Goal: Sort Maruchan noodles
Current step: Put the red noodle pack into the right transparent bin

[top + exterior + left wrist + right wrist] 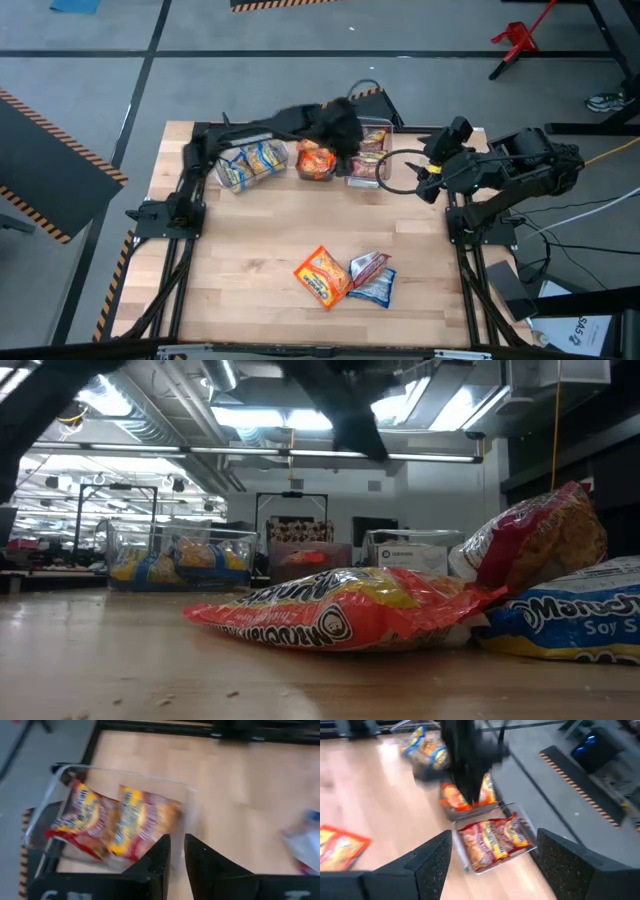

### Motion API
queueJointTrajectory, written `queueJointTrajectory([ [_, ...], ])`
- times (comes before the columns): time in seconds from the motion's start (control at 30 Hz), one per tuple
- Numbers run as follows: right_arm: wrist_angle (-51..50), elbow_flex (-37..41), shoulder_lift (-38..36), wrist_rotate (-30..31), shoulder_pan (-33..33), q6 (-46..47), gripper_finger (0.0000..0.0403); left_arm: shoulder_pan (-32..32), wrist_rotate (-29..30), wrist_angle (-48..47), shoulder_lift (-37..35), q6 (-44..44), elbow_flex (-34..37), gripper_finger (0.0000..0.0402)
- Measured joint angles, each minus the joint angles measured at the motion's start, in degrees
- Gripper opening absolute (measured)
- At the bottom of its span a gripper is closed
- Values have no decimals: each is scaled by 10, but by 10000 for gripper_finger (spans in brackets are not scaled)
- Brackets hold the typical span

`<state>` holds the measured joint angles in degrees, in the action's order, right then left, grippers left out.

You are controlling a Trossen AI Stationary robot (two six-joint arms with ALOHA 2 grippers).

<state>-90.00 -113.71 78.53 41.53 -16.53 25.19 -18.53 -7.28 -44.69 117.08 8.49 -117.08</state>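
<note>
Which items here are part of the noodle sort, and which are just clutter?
Job:
- orange packet, red-and-silver packet and blue packet, loose at the table's front
- packets already in the three clear bins
- left gripper, above the middle bin
- right gripper, fingers open

Clutter:
- red stand on the floor
- shoe at the frame edge

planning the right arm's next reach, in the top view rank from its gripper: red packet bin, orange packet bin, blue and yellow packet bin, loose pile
Measured from the right gripper, at the table's back right:
1. Red packet bin, just beside it.
2. Orange packet bin, middle of the back row.
3. Loose pile, front centre.
4. Blue and yellow packet bin, far left of the row.
</note>
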Motion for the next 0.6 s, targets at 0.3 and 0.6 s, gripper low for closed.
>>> queueJointTrajectory([
  [0.3, 0, 0, -12, -41, 0, 0, 278, 54, -37, -143, -106, -37, -1, 88],
  [0.6, 0, 22, -13, -124, 0, -1, 278, 196, 12, -131, -104, -60, 38, 95],
])
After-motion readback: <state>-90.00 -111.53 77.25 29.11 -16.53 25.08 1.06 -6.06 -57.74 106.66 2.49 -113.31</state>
